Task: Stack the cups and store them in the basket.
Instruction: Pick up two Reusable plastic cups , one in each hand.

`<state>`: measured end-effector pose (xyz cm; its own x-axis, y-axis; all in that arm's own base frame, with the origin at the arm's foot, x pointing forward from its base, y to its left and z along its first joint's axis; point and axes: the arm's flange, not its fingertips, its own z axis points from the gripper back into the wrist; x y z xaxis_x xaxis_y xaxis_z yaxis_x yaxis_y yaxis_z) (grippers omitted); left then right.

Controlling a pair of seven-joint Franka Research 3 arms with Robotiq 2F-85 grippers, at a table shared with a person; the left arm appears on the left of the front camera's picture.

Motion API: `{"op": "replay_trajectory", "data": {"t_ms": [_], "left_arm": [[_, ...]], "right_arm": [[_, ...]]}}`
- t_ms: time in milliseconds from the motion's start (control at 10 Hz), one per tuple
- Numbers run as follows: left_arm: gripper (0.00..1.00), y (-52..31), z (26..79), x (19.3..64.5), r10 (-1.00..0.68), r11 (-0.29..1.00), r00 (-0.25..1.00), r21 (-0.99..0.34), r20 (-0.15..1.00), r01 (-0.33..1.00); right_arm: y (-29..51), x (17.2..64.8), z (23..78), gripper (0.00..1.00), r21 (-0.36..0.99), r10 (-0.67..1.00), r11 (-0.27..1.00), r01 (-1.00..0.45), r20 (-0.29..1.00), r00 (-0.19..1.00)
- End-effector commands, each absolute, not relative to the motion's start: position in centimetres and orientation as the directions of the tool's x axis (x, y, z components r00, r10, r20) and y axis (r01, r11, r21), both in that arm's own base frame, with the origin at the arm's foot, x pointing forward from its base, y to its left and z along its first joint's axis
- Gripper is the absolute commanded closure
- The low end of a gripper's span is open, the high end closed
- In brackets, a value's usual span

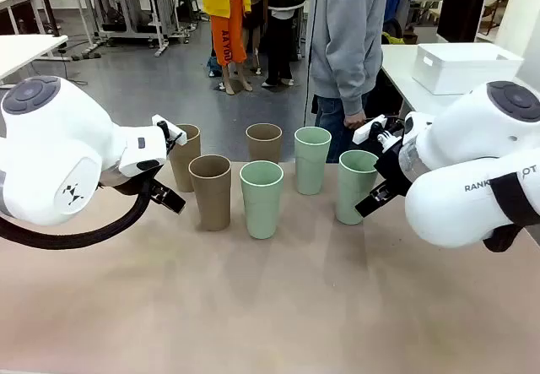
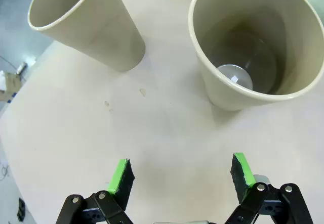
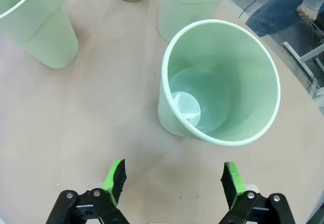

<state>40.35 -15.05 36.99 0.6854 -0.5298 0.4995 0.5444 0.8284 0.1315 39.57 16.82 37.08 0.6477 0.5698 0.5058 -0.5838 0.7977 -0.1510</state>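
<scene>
Left gripper (image 2: 181, 172) is spread wide, nothing pinched or touched; the nearest tan cup (image 2: 248, 47) is found at 1 o'clock, upright, mouth up, just ahead. Right gripper (image 3: 173, 177) is likewise spread and empty, with a mint cup (image 3: 220, 82) at 12 to 1 o'clock (axis vertical, close but apart). Basket (image 1: 462, 74) is seen at 2 o'clock in the front view, well apart from both.

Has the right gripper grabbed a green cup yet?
No, the right gripper is open, and the mint green cup stands just ahead of it, untouched.
</scene>
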Motion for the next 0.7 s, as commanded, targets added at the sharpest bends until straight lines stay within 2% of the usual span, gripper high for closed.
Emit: {"op": "replay_trajectory", "data": {"t_ms": [0, 600], "left_arm": [[0.0, -15.06, 37.01, 40.34, -0.53, 0.828, 0.685, 0.132, 0.5, 0.544], [0.0, -15.06, 37.01, 40.34, -0.53, 0.828, 0.685, 0.132, 0.5, 0.544]], "right_arm": [[16.82, 39.57, 37.09, 0.0, -0.151, 0.57, 0.798, -0.584, 0.506, 0.648], [16.82, 39.57, 37.09, 0.0, -0.151, 0.57, 0.798, -0.584, 0.506, 0.648]]}}
